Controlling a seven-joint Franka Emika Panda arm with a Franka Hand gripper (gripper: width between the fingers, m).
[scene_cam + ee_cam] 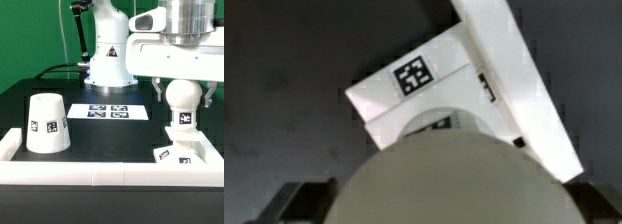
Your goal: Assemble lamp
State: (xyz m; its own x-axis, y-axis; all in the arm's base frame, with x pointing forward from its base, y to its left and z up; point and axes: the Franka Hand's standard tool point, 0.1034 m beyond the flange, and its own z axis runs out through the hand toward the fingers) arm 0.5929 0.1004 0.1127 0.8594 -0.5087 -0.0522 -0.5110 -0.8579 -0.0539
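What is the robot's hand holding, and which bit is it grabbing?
The hand holds the bulb by the two sides of its round head, neck pointing down.

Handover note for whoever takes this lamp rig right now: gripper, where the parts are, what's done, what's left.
Gripper: shut on the bulb, neck down.
Bulb: held over the base, which lies by the rail at the exterior view's right. I cannot tell whether the neck is in it yet.
Shade: stands wide end down at the exterior view's left, apart from the rest.
Done: bulb is at the base.
Left: seat the bulb, then fit the shade.
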